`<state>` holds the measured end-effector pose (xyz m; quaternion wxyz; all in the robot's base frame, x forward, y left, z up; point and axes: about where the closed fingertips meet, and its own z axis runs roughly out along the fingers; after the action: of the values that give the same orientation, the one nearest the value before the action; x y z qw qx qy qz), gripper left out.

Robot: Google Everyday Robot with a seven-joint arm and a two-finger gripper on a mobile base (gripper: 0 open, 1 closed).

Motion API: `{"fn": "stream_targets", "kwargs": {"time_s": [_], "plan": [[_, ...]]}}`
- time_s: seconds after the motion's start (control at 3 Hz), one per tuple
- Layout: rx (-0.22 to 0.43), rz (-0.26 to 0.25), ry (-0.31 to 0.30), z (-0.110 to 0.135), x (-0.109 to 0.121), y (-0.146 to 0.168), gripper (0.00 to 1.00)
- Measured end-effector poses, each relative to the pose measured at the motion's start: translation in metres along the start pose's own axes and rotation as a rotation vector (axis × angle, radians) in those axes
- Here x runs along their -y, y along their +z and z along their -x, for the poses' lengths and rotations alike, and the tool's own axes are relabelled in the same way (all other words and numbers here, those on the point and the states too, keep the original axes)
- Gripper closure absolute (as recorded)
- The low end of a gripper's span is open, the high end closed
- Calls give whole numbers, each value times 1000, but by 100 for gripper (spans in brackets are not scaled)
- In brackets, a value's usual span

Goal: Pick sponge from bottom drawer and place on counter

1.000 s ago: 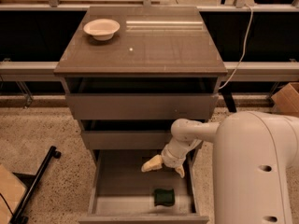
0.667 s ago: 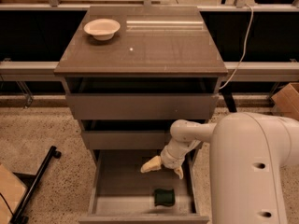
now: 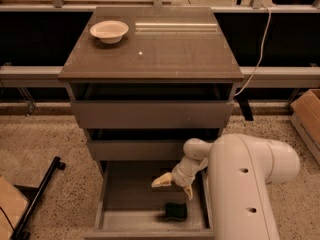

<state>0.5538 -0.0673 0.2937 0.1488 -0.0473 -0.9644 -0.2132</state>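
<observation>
The dark green sponge (image 3: 175, 211) lies on the floor of the open bottom drawer (image 3: 125, 199), near its front right. My gripper (image 3: 173, 186) hangs inside the drawer, just above and slightly behind the sponge, apart from it. Its two pale yellow fingers (image 3: 161, 181) are spread, one pointing left and one pointing down toward the sponge, with nothing between them. The counter (image 3: 165, 49) is the glossy grey-brown top of the cabinet, well above the gripper.
A white bowl (image 3: 109, 31) stands at the counter's back left. The two upper drawers (image 3: 150, 115) stick out slightly above the bottom one. My white arm (image 3: 250, 184) fills the lower right. A black stand leg (image 3: 37, 196) lies on the floor at left; a cardboard box (image 3: 307, 116) at right.
The gripper has shifted slightly lower and toward the drawer's front, closer to the sponge. The sponge has not moved.
</observation>
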Motion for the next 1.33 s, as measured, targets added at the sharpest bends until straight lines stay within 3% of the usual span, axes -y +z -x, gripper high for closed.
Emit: {"fn": "stream_targets", "kwargs": {"time_s": [0.33, 1.0, 1.33], "plan": [[-44, 54, 40, 16, 17, 30, 0], [-31, 10, 45, 23, 11, 50, 0], [-29, 47, 89, 21, 23, 66, 0]]}}
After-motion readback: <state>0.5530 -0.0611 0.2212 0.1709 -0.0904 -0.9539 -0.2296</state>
